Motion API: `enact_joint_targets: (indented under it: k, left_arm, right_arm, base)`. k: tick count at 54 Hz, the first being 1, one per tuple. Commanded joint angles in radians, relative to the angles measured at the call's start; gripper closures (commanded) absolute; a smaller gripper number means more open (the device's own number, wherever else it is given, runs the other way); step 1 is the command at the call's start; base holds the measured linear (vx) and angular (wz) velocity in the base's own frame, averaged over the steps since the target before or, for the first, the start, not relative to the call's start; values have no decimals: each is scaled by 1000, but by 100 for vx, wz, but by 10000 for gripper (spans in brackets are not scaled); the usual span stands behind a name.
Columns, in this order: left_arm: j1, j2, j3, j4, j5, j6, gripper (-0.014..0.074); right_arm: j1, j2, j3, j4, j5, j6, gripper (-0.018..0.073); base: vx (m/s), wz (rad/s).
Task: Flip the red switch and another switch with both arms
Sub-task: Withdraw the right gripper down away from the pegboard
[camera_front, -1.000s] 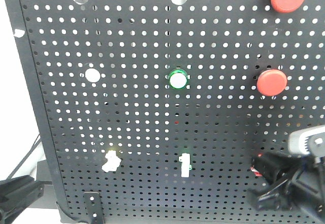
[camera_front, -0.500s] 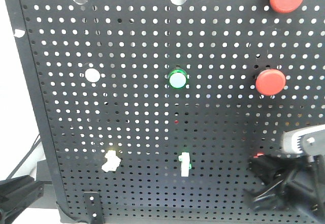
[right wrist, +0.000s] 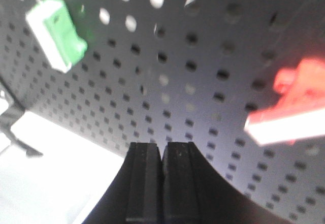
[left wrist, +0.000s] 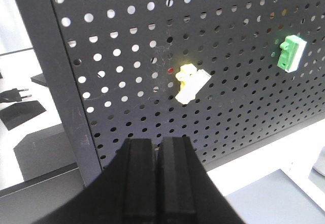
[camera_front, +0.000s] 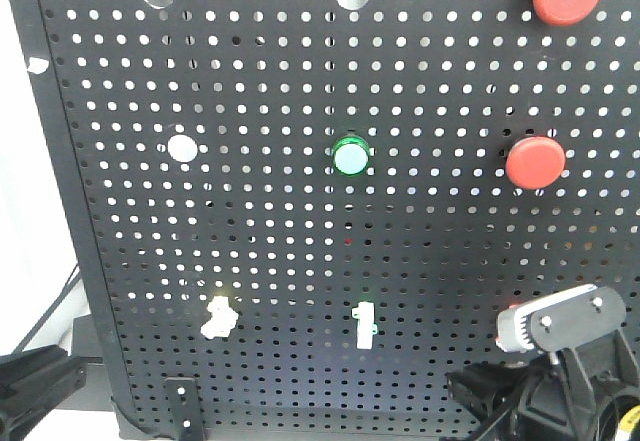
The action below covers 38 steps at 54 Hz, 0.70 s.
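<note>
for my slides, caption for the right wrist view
Closed right end effector facing the pegboard, red switch at right, green switch upper left.

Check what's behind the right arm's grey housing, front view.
The red switch peeks out at the left edge of the grey housing. The pegboard directly behind it is covered, so anything else mounted there cannot be seen.

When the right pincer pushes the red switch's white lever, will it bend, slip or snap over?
The red switch looks like rigid plastic fixed to the pegboard, so its lever probably pivots, not bends. The lever looks short and smooth; the shut right pincer might slip off it.
</note>
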Motion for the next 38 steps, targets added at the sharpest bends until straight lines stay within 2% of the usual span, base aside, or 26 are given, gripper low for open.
enact_joint_targets:
  k: [1, 11, 23, 31, 38]
  left_arm:
    - [-6, -7, -28, -7, -74, -8, 594]
    - [-6, -7, -28, -7, -59, -8, 594]
    - [-6, -36, -9, -34, -38, -9, 594]
    - [-6, -149, 108, -68, -100, -9, 594]
    - [-6, -298, 230, -115, -79, -9, 594]
  right_arm:
    - [3, -39, -33, -3, -45, -6, 566]
    - [3, -141, -30, -7, 44, -6, 566]
    - [3, -359, -29, -13, 58, -17, 566]
    - [3, -532, 43, -33, 50, 1, 566]
    - [3, -717, 174, -33, 50, 8, 566]
  base:
    - [0, 0]
    - [0, 0]
    - [0, 0]
    - [0, 0]
    - [0, 0]
